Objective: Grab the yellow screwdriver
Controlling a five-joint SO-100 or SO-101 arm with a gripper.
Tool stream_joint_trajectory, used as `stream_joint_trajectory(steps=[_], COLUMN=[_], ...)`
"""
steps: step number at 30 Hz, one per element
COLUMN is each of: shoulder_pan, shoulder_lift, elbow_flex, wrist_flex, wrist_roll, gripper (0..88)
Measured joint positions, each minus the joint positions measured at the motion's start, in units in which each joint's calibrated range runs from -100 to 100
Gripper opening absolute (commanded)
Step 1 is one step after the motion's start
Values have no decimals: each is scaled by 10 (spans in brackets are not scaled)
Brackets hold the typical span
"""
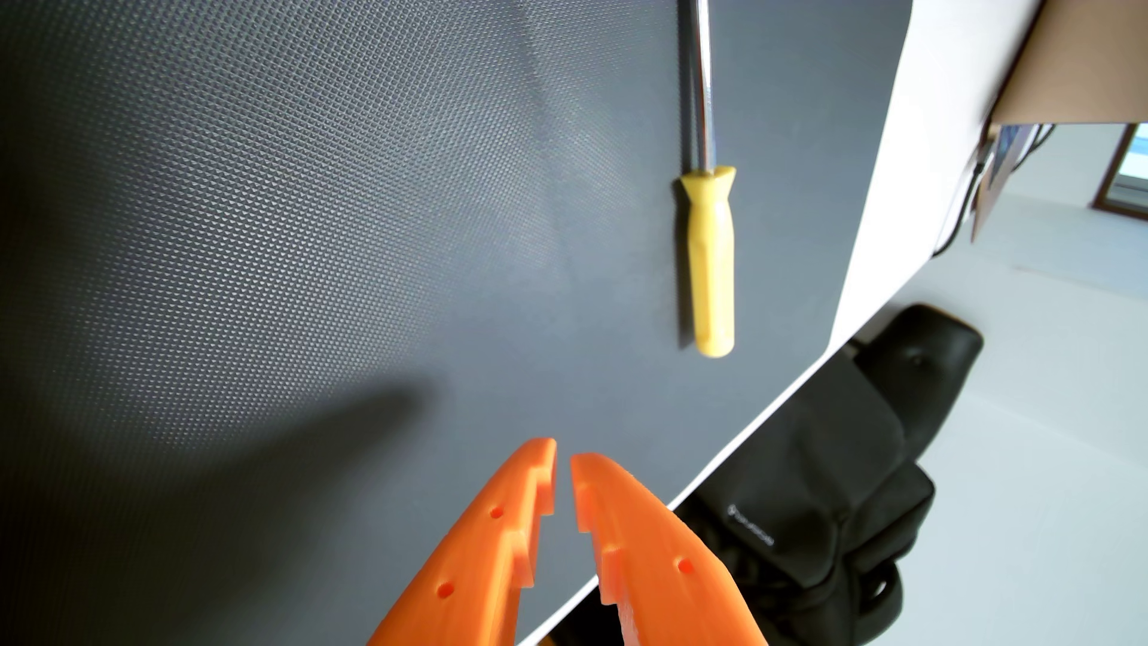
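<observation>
The yellow screwdriver [709, 261] lies on a dark textured mat [310, 217] in the wrist view. Its yellow handle points toward the bottom of the picture and its chrome shaft runs up out of the top edge. My orange gripper [563, 452] comes in from the bottom centre, below and to the left of the handle, well apart from it. The two toothed fingers stand nearly together, with only a narrow slit between the tips and nothing held.
The mat ends at a white table edge [870, 248] running diagonally on the right. Beyond that edge a black bag [838, 484] sits on the pale floor. A cardboard box [1068, 56] is at the top right.
</observation>
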Motion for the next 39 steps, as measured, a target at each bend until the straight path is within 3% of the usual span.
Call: stream_joint_trajectory(steps=[26,39], shoulder_pan=[1,1], shoulder_lift=[3,137], elbow_flex=[-23,-71], wrist_flex=[7,-46], wrist_roll=[0,0], gripper=[14,14])
